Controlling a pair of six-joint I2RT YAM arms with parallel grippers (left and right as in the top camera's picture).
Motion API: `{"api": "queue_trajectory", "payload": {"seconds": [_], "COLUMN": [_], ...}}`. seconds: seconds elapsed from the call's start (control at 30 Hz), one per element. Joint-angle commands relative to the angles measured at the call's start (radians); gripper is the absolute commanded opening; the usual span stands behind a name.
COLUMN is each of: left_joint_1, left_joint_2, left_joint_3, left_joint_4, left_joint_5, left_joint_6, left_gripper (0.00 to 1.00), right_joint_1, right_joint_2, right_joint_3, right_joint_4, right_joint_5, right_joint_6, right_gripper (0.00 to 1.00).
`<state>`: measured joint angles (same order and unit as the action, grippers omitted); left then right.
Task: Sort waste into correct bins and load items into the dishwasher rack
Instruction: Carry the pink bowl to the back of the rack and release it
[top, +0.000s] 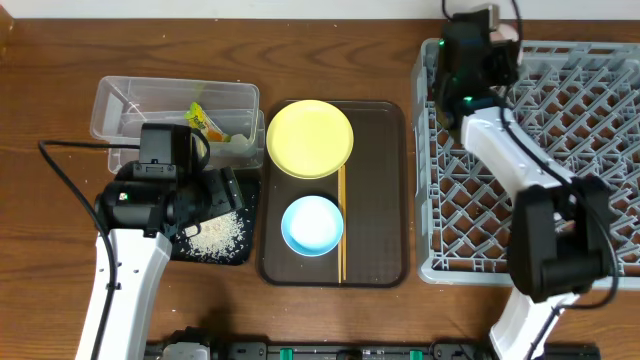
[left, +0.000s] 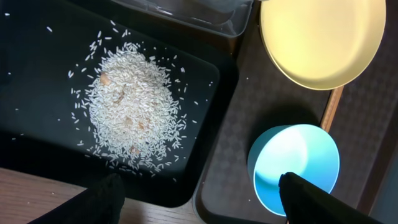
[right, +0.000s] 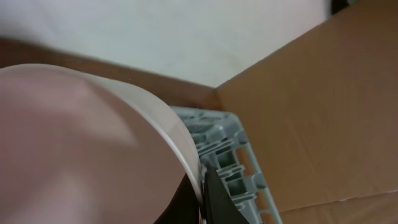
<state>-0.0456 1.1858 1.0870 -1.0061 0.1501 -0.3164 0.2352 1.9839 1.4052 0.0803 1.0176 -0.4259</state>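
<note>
Here, right end effector (top: 492, 28) grips bowl (right: 81, 143) near rack (top: 590, 120).

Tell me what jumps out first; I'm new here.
The big grey dishwasher rack fills the right side, the right gripper holding a pinkish-white bowl at its far corner. Mid-table, a yellow plate and light blue bowl sit on a brown tray; white rice lies in the black tray at left.

Table (top: 60, 50) (wood), rack (top: 600, 150), box (top: 120, 100), black bin (left: 37, 74), tray (top: 380, 200)

pinkish-white bowl (right: 81, 143) close up, claw finger (right: 217, 200) on rim, grey rack (right: 231, 154) beyond
</note>
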Motion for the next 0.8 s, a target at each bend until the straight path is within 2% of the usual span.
{"api": "queue_trajectory", "payload": {"seconds": [0.0,0.4,0.43,0.53,0.63,0.7,0.77], "left_joint_1": [0.005,0.005,0.005,0.005,0.005,0.005,0.005], "left_joint_2": [0.004,0.004,0.004,0.004,0.004,0.004,0.004], "left_joint_3": [0.000,0.000,0.000,0.000,0.000,0.000,0.000], "left_joint_4": [-0.003,-0.003,-0.003,-0.003,-0.003,-0.003,-0.003], "left_joint_5": [-0.012,-0.012,-0.012,-0.012,-0.012,-0.012,-0.012], "left_joint_6": [0.005,0.005,0.005,0.005,0.005,0.005,0.005], "left_gripper": [0.82,0.82,0.82,0.82,0.82,0.82,0.82], "right_joint_1": [0.034,0.093,0.099,0.118,0.130,0.131,0.127], "right_joint_2": [0.031,0.030,0.030,0.018,-0.024,-0.073,-0.135], "right_joint_3": [0.003,0.003,0.003,0.003,0.003,0.003,0.003], "right_joint_4": [-0.019,-0.261,-0.280,-0.322,-0.351,-0.363,-0.385], "right_joint_5": [0.033,0.010,0.010,0.010,0.005,-0.040,-0.111], "right_joint_6": [0.046,0.289,0.303,0.341,0.355,0.354,0.354], "right_gripper": [0.01,0.03,0.08,0.40,0.52,0.64,0.70]}}
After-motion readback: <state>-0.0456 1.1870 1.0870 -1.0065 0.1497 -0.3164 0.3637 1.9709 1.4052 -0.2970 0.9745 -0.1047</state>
